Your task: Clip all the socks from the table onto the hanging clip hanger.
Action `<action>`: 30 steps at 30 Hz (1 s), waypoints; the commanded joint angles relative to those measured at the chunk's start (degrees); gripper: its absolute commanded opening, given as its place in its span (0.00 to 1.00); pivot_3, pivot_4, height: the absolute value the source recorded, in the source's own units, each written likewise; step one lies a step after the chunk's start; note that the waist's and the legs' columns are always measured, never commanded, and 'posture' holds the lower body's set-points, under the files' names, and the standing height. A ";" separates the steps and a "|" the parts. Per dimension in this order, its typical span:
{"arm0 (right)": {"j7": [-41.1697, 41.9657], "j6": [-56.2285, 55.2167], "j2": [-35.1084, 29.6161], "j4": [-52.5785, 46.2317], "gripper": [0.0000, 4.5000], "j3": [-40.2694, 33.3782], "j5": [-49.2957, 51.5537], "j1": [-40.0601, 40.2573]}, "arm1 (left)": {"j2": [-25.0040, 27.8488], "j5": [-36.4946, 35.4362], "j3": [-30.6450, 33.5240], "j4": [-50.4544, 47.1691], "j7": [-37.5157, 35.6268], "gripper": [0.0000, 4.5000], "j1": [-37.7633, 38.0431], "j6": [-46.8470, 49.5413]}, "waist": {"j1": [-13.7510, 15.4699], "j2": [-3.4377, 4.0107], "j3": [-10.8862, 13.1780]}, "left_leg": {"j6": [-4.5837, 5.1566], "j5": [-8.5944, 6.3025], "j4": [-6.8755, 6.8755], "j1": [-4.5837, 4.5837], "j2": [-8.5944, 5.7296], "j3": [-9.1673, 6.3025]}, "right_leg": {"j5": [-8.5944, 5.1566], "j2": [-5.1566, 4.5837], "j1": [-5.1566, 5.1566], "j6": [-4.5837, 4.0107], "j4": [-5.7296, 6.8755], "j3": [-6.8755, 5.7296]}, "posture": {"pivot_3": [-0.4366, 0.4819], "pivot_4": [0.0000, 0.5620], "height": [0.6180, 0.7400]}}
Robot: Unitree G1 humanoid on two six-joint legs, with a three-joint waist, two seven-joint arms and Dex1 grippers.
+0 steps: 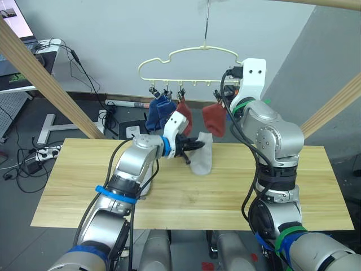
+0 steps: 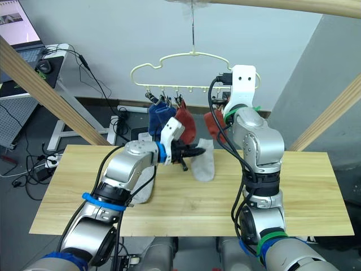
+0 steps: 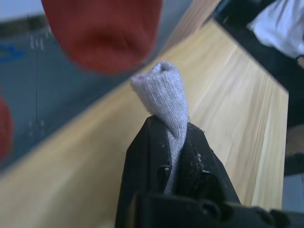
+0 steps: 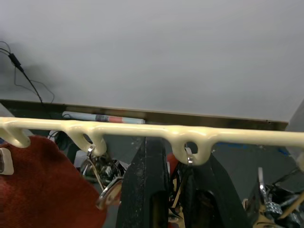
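Note:
My left gripper [image 1: 193,144] is shut on a light grey sock [image 3: 164,90], which hangs over the table [image 1: 316,186] just below the clip hanger [image 1: 186,55]. On the hanger hang two blue socks [image 1: 159,114] and two rust red socks [image 1: 184,116] [image 1: 214,118]. A second grey sock [image 2: 141,193] lies on the table, partly under my left forearm. My right gripper [image 4: 179,164] is raised to the hanger's lower bar [image 4: 142,130], its fingers close together on a metal clip [image 4: 189,159] under a loop.
Slanted wooden beams [image 1: 45,79] [image 1: 333,107] stand at either side behind the table. A desk with a laptop [image 2: 22,28] is at the far left, with cables and a power strip [image 1: 45,151] on the floor to the left of the table.

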 commanded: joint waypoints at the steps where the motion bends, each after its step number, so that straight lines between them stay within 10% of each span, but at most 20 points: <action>1: -0.66 0.69 0.67 -3.29 0.00 -1.31 1.51 -2.27 | -2.77 -1.23 0.42 0.54 1.19 0.10 -3.13 -1.30 | 0.03 0.00 0.00 | 0.00 0.00 0.00 -0.01 -0.01 0.00 | 0.00 0.00 0.00 0.00 -0.02 0.00 | 0.54 0.50 1.00; 30: -0.93 4.80 1.00 -5.98 0.00 -0.88 2.59 -3.25 | -9.26 -0.25 1.99 16.31 5.42 0.10 -13.85 -11.83 | -1.22 0.00 0.00 | 0.00 0.00 -0.03 -0.03 0.00 0.02 | 0.00 0.00 0.00 0.00 -0.09 0.01 | 0.51 0.48 1.00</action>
